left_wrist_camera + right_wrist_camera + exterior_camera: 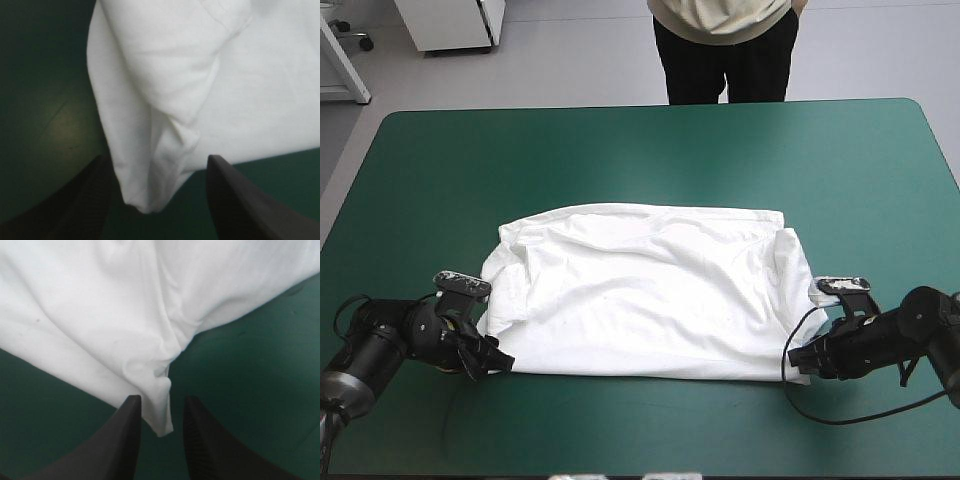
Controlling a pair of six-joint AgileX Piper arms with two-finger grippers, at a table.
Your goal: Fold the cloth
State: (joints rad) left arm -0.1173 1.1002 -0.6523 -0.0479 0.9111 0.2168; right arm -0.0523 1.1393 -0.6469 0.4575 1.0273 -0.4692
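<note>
The T-shirt (640, 290) lies spread flat on the teal-green cover (620, 150), nearer the near edge. My left gripper (157, 160) stands wide, with the shirt's near left corner between my fingers. My right gripper (162, 399) is open more narrowly, astride the near right corner.

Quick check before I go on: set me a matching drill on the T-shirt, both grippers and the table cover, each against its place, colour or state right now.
Things:
1. T-shirt
2. left gripper
3. right gripper
4. table cover

Place, colour or state:
A. teal-green
B. at the T-shirt's near right corner, which lies in a narrow gap
C. white, lying flat mid-table
D. wide open around the T-shirt's near left corner

Pairs: 1-C; 2-D; 3-B; 4-A
</note>
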